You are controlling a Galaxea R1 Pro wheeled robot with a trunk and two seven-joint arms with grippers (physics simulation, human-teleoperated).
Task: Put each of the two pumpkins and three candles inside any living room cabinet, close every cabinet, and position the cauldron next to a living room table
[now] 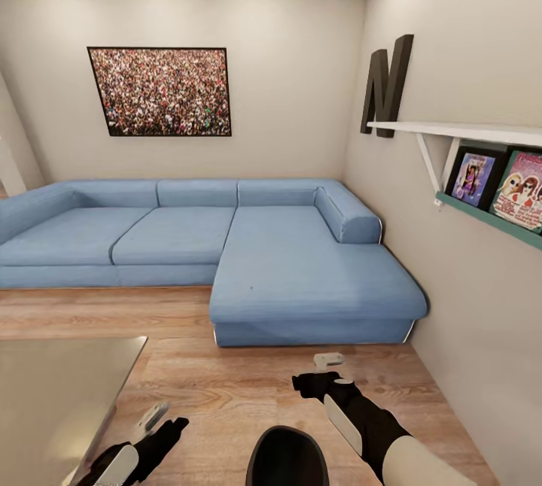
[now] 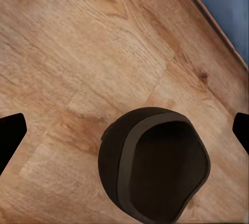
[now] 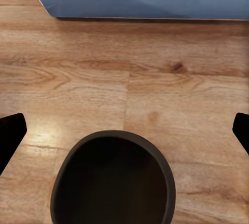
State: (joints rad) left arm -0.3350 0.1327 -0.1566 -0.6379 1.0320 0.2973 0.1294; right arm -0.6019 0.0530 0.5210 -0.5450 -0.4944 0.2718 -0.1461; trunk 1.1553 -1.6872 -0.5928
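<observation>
With the cauldron (image 1: pixel 287 457) standing on the wood floor well to the right of the table (image 1: pixel 53 388), the cauldron-placing step is judged in hand, and, both left gripper (image 1: pixel 154 420) and right gripper (image 1: pixel 325 370) apparently being held wide and empty, a rim grasp is called for next.

Cauldron (image 1: pixel 287 458) cut by bottom edge
</observation>
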